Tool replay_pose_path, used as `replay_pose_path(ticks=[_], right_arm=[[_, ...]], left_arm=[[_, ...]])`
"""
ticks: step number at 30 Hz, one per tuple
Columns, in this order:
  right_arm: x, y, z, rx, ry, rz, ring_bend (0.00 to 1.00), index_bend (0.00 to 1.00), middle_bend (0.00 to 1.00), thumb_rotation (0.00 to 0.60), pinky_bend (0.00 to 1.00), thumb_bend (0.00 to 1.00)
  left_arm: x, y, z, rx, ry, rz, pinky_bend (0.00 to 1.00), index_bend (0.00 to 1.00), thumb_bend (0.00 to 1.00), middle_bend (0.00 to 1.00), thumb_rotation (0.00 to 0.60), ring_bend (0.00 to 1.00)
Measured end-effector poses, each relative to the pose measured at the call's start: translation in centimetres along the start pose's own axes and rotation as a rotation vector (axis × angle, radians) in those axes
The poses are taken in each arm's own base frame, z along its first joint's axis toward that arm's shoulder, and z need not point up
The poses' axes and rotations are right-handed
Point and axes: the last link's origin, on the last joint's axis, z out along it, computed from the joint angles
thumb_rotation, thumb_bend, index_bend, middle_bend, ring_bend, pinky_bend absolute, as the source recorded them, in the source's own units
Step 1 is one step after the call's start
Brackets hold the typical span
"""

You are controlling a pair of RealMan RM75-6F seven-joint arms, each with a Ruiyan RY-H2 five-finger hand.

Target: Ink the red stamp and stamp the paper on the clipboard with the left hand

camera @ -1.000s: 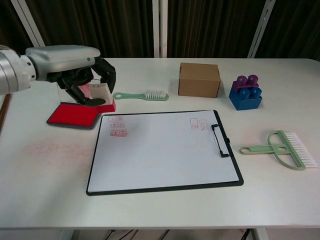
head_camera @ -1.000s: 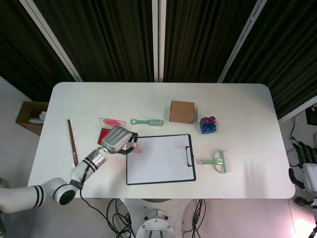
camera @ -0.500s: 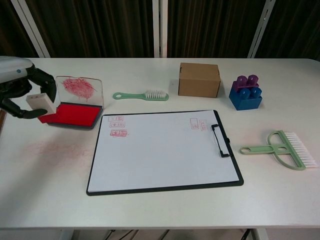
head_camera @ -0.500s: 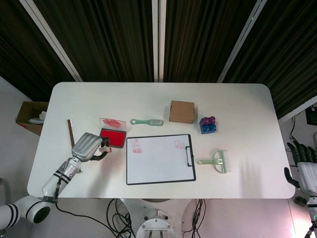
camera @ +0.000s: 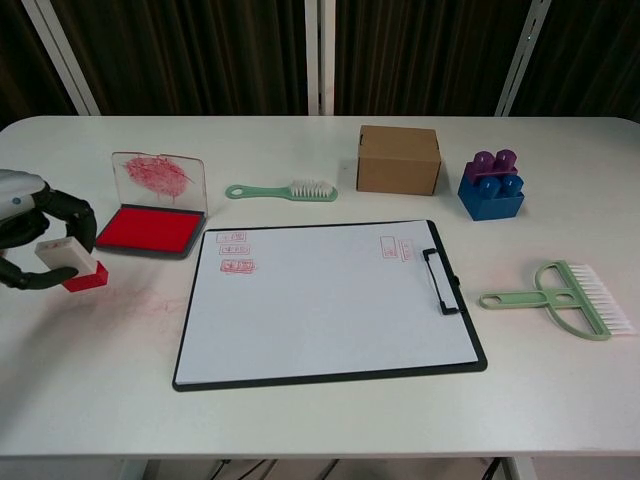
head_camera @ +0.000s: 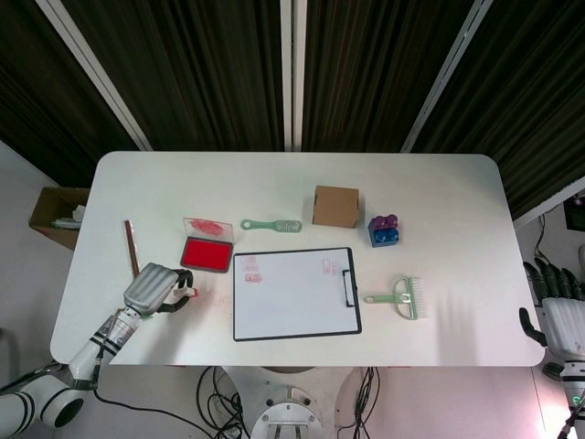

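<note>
Since the earlier pictures the left robot hand [camera: 40, 245] has drawn back from the paper, past the ink pad, to the near-left part of the white worktop [head_camera: 439, 201]. Its dark fingers [camera: 78, 210] curl around the red stamp with the white handle [camera: 72, 266], and the red base of the stamp is at or just above the worktop; I cannot tell if it touches. The open red ink pad with clear lid [camera: 152, 228] lies just beside it, further back and to the right. The black clipboard with white paper [camera: 325, 300] lies in the middle, with 3 red prints near its left edge and 2 near the clip. Behind it lie a green brush [camera: 283, 190], a brown cardboard box [camera: 398, 159] and blue and purple toy blocks [camera: 491, 186]. The right robot hand [head_camera: 558, 306] is beside the right edge of the worktop, fingers apart, holding nothing.
</note>
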Motion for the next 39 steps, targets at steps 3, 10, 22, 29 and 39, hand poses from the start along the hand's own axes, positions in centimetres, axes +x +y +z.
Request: replay_pose_path(ticks=[3, 10, 22, 29, 39], right_arm=[[0.1, 0.2, -0.1, -0.006, 0.003, 0.001, 0.00, 0.00, 0.00, 0.600, 0.00, 0.40], [0.3, 0.2, -0.2, -0.009, 0.008, 0.005, 0.00, 0.00, 0.00, 0.600, 0.00, 0.40], [0.2, 0.3, -0.2, -0.012, 0.005, 0.007, 0.00, 0.00, 0.00, 0.600, 0.00, 0.40], [0.2, 0.4, -0.2, -0.013, 0.006, 0.008, 0.00, 0.00, 0.00, 0.600, 0.00, 0.40], [0.2, 0.5, -0.3, -0.015, 0.004, 0.007, 0.00, 0.00, 0.00, 0.600, 0.00, 0.40]], left_arm=[[-0.8, 0.0, 0.2, 0.001, -0.017, 0.001, 0.94, 0.76, 0.43, 0.79, 0.600, 0.88], [-1.8, -0.2, 0.6, 0.014, -0.019, 0.019, 0.94, 0.75, 0.43, 0.78, 0.600, 0.88], [-2.5, -0.5, 0.6, 0.015, -0.024, 0.042, 0.93, 0.67, 0.41, 0.74, 0.600, 0.87], [-2.7, -0.6, 0.5, 0.018, -0.036, 0.055, 0.93, 0.61, 0.37, 0.68, 0.600, 0.86], [-2.6, -0.7, 0.3, 0.018, -0.045, 0.078, 0.93, 0.55, 0.32, 0.61, 0.600, 0.84]])
